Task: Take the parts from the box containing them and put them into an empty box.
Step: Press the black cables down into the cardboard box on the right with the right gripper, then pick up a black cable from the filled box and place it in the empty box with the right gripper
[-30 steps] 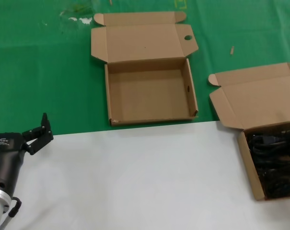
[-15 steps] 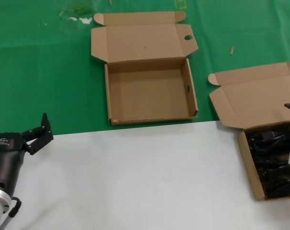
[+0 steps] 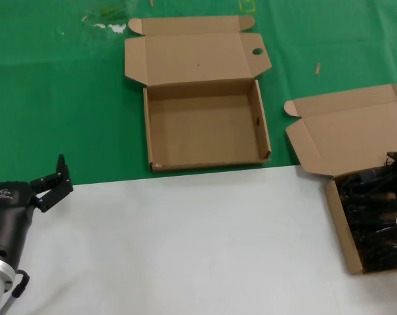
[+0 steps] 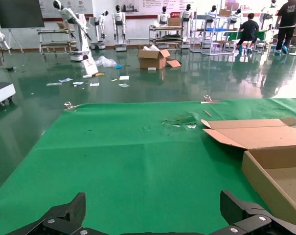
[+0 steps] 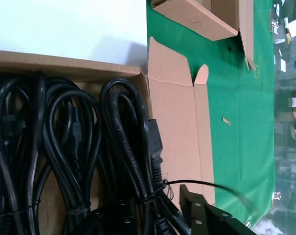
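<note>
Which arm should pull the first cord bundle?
Right. Its pincer sits at the cords inside their box. The left pincer waits open at the table's far-left edge.

Evenly and brightly lit from overhead in the head view; only soft, short shadows inside the empty box [image 3: 205, 125] along its far and side walls. White table surface [image 3: 185, 243] flat and matte, without glare. Cords [image 3: 372, 220] in the box containing them [image 3: 342, 141] rendered as a near-solid dark mass, little detail. In the left wrist view, strong sheen and reflections on the polished floor [image 4: 138, 83]; background sharp, left gripper [image 4: 157, 223] close at the frame edge. In the right wrist view, glossy highlights along the cords [image 5: 79, 147]; a thin wire [image 5: 211, 188] blurred; soft shadow on the white surface beside the box wall.
</note>
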You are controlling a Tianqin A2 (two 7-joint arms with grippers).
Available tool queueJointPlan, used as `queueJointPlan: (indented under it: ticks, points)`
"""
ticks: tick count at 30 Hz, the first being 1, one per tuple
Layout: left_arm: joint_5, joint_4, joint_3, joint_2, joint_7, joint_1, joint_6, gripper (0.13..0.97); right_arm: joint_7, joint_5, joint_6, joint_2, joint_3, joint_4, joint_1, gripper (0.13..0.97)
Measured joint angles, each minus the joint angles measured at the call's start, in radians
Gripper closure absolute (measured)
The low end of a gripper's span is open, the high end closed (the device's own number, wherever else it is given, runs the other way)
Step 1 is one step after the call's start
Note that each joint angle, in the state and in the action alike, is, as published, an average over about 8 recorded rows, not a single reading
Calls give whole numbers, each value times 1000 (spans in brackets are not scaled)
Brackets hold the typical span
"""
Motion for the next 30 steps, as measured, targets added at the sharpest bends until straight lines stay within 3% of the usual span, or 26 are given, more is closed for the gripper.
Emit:
queueJointPlan:
  ticks: [7,16,25,30]
  points:
    - [0,0,0,0,0,0,0,132,1,6,5,-3,-7,6,1,804]
    - [0,0,0,0,0,0,0,132,14,1,26,27,21,60,-30,872]
    - [0,0,0,0,0,0,0,132,40,-23,88,87,114,230,-111,872]
    - [0,0,0,0,0,0,0,132,3,-39,126,36,140,308,-111,872]
